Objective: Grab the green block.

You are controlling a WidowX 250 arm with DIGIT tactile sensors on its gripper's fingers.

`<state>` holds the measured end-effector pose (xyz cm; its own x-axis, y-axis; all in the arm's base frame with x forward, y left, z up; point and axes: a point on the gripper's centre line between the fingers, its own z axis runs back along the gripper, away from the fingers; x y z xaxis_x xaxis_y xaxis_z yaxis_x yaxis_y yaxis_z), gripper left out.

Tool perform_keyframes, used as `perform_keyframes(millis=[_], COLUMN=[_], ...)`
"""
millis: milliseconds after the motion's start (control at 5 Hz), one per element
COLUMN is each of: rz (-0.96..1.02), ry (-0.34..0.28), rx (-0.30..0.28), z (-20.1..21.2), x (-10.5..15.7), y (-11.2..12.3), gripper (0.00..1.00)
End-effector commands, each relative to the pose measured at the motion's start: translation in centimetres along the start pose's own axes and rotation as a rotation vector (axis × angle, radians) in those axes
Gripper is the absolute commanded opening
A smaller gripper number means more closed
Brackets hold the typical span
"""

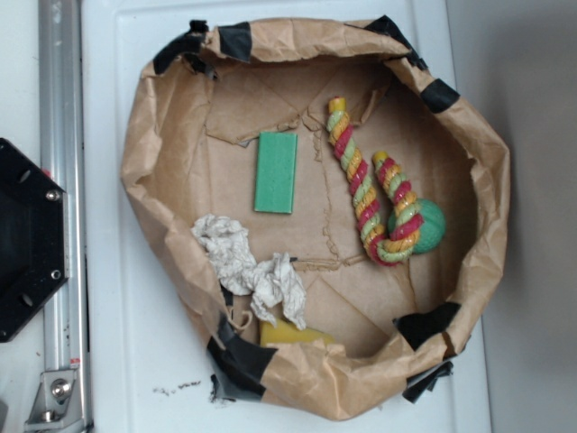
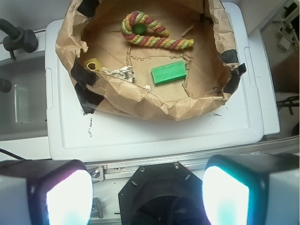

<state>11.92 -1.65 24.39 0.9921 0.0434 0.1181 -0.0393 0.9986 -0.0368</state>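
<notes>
The green block [image 1: 276,171] is a flat matte green slab lying on the floor of a brown paper bag bowl [image 1: 158,135]. In the wrist view the green block [image 2: 168,72] lies right of centre inside the bag [image 2: 154,105]. My gripper [image 2: 147,197] is open and empty, its two bright pads [image 2: 70,199] wide apart at the bottom of the wrist view, high above the robot base and well short of the bag. The gripper is out of the exterior view.
Inside the bag lie a red-yellow-green rope toy [image 1: 365,194] looped round a green ball [image 1: 431,225], crumpled white paper [image 1: 243,262] and a yellow object [image 1: 288,336]. The bag sits on a white platform [image 1: 135,361]. The black robot base [image 1: 27,239] and a metal rail [image 1: 63,180] are at left.
</notes>
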Motion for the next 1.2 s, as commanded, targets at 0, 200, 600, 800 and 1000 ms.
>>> perform_keyframes(millis=[0,200,600,800,1000], rz=[0.0,0.082,0.586,0.84,0.948], ry=[0.0,0.066,-0.008,0.012,0.004], rx=[0.0,0.076,0.004,0.001,0.059], z=[0.0,-3.5,-9.1,-9.6,-7.9], x=[0.0,1.0,4.1,5.8,9.2], y=[0.0,1.1,3.8,4.1,3.0], gripper=[1.0,1.0,1.0,1.0,1.0])
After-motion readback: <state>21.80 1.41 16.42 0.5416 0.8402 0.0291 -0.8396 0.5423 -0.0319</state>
